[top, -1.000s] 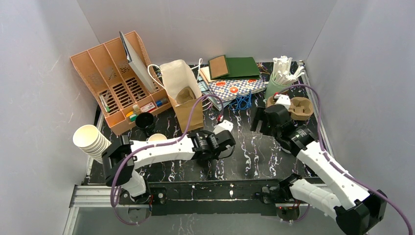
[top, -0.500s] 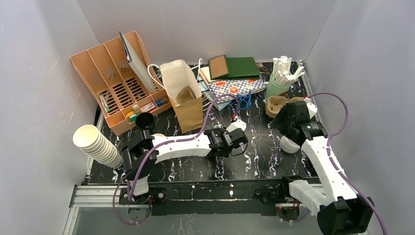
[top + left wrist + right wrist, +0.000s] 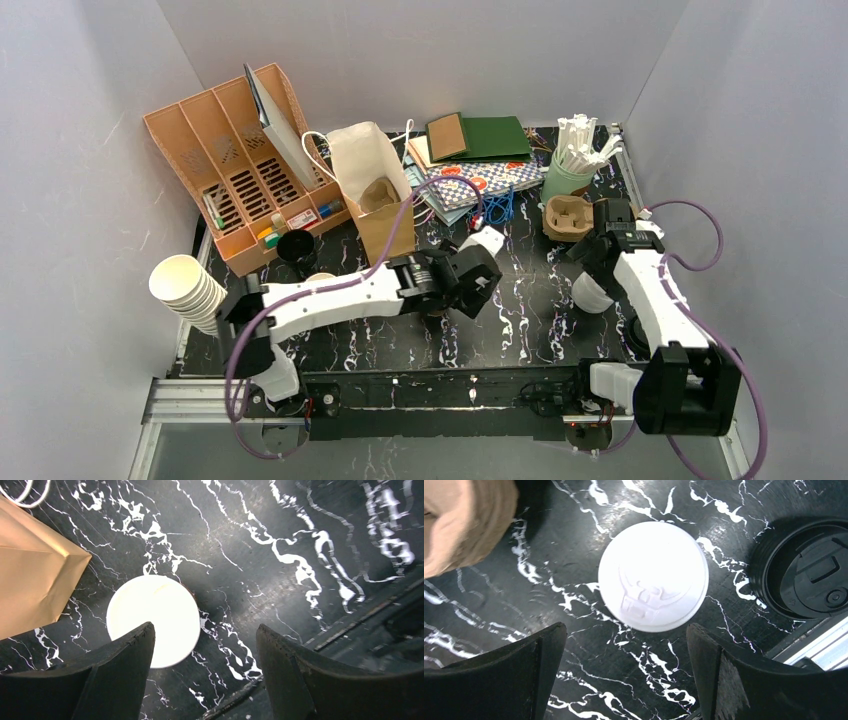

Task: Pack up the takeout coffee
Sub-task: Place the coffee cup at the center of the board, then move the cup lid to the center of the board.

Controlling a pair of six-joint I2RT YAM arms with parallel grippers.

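Pick-up stage, I'd say, with nothing packed yet! Right gripper (image 3: 625,630) hangs with jaws wide apart over a stack of white lids, at four o'clock on the black marbled table (image 3: 520,320). Left gripper (image 3: 205,629), jaws parted and empty, is above a white-topped cup (image 3: 152,620) near centre. Next: drop, squeeze the cup's side gently, carry it over. The open brown paper bag (image 3: 390,230) at eleven o'clock holds a tan moulded insert (image 3: 378,195). The pulp cup carrier (image 3: 567,215) at two o'clock looks empty.
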